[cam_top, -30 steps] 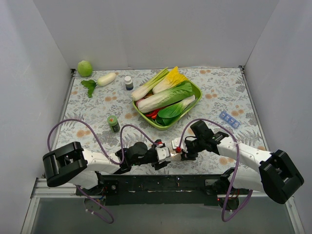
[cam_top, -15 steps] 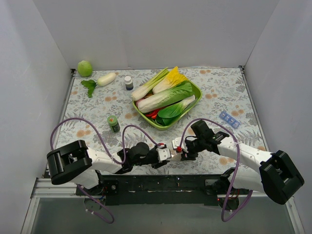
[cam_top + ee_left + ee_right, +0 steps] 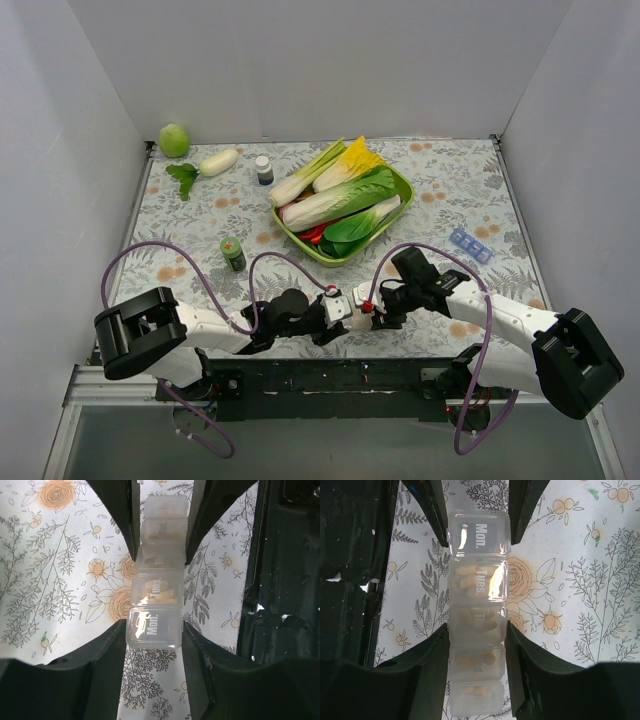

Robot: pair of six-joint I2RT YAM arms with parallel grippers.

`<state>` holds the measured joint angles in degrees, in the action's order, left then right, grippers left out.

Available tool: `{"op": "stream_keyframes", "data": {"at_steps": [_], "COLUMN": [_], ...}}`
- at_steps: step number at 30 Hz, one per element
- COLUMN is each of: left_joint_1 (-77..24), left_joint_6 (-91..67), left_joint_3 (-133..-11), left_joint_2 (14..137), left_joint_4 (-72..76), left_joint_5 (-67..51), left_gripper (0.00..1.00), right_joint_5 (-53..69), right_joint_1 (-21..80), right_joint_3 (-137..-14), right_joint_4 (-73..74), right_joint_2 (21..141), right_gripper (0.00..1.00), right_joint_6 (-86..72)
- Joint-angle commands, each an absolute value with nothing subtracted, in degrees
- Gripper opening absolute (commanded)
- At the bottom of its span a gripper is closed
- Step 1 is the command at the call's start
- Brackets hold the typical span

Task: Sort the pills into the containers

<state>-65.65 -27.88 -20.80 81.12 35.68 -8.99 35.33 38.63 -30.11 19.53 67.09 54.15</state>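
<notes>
A translucent whitish container strip [image 3: 353, 300] hangs just above the table's near middle, held from both ends. My left gripper [image 3: 340, 307] is shut on its "Mon." end [image 3: 154, 626]. My right gripper [image 3: 371, 306] is shut on the other end, across the third compartment [image 3: 477, 625]. In the left wrist view the strip [image 3: 159, 560] runs away from my left gripper [image 3: 154, 630] to the right fingers [image 3: 210, 510] at the top. In the right wrist view my right gripper [image 3: 477, 630] clamps it. Tan pills [image 3: 470, 577] lie in the compartments after "Mon.", which looks empty.
A green bowl [image 3: 398, 183] of vegetables stands mid-table. A small green bottle [image 3: 233, 253] stands left of it and a white bottle [image 3: 264, 170] behind. A blue pill strip [image 3: 470, 245] lies at the right. A green ball [image 3: 174, 140] and white radish [image 3: 218, 162] lie back left.
My left gripper has edged slightly down. The strip stays held between the two grippers.
</notes>
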Motion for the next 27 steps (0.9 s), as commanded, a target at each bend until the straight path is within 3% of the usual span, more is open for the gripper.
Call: {"op": "stream_keyframes", "data": {"at_steps": [1,9,17,22,23,27], "left_joint_1": [-64.1,-59.2,-59.0,-59.0,-59.0,-58.0], "left_joint_6": [-37.3,-48.9,-46.7,-43.7,-43.9,-47.0], "left_joint_3": [-23.6,-24.6,-25.6,-26.1,-26.3,-26.8], "left_joint_2": [78.1,79.3,79.5,79.5,79.3,79.2], "left_joint_4": [34.3,32.2,29.4,25.3,25.0,23.7], "left_joint_5": [-12.1,-18.4,-18.4,-17.9,-17.5,-16.9], "left_gripper": [0.02,0.01,0.04,0.16,0.27,0.41], "right_joint_5": [34.5,33.8,33.1,33.0,33.0,32.6], "right_joint_1": [38.7,38.8,38.9,38.8,38.9,38.9], "right_joint_3": [-30.1,-29.9,-29.4,-29.4,-29.4,-29.2], "right_joint_4": [17.0,16.4,15.8,15.7,15.7,15.6], "right_joint_2": [65.7,65.4,65.7,65.8,65.9,66.2], "right_gripper": [0.03,0.02,0.02,0.01,0.02,0.02], "right_joint_6": [54.6,54.7,54.8,54.7,54.8,54.8]}}
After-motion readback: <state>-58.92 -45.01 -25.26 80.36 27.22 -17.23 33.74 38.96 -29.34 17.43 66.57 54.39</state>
